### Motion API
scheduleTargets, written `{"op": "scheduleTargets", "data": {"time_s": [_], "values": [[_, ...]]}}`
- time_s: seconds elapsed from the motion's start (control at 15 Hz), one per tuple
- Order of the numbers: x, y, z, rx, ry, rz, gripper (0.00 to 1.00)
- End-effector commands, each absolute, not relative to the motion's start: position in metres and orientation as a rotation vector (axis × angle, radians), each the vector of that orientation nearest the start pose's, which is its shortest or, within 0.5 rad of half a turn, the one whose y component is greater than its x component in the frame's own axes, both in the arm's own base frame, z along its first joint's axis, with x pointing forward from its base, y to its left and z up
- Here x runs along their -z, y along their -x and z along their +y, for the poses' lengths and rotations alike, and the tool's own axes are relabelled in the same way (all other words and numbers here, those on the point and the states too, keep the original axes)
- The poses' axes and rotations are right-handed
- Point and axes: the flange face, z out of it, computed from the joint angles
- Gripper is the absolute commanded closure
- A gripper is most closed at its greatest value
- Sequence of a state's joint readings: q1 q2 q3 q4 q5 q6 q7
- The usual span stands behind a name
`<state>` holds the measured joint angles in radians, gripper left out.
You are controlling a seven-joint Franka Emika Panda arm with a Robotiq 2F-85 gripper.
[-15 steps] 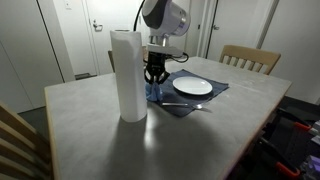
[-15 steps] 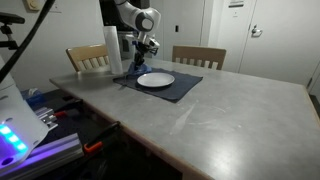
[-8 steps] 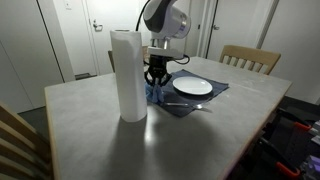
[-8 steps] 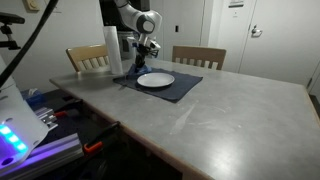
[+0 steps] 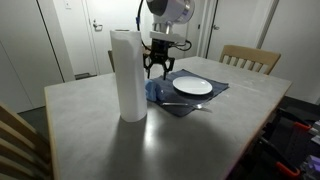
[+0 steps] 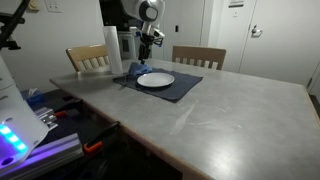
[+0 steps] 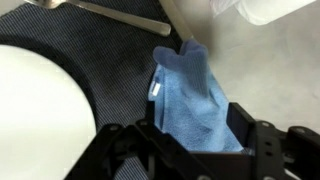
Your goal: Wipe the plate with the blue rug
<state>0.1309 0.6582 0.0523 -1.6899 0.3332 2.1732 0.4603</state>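
The blue rug [image 5: 152, 92] lies crumpled on the near-left corner of the dark placemat [image 5: 185, 103], beside the white plate [image 5: 192, 87]. My gripper [image 5: 158, 70] hangs above the rug with its fingers spread open and nothing in them. The rug [image 6: 135, 70], the plate [image 6: 155, 79] and the raised gripper [image 6: 147, 42] also show from the opposite side. In the wrist view the rug [image 7: 190, 100] lies below, between the open jaws of the gripper [image 7: 188, 140], and the plate [image 7: 40, 110] fills the left side.
A tall paper towel roll [image 5: 127, 75] stands close beside the rug. A metal utensil [image 5: 185, 104] lies on the placemat's front edge. Wooden chairs [image 5: 250, 58] stand round the grey table [image 5: 150, 145]. The roll [image 6: 113, 50] stands in front of the gripper.
The gripper was shut and low on the rug; it has opened, let go of the rug and risen at a slant. The rug stays on the mat.
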Motion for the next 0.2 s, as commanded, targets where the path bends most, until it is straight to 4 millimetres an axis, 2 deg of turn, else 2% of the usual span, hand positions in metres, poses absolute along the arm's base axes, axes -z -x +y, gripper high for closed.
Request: {"op": "scheduleTargets", "data": {"time_s": [0.0,0.13], "values": [[-0.244,-0.643,0.124,-0.406,2.822,0.660,0.00],[-0.255,-0.642,0.126,-0.429,2.822,0.632,0.00]]}}
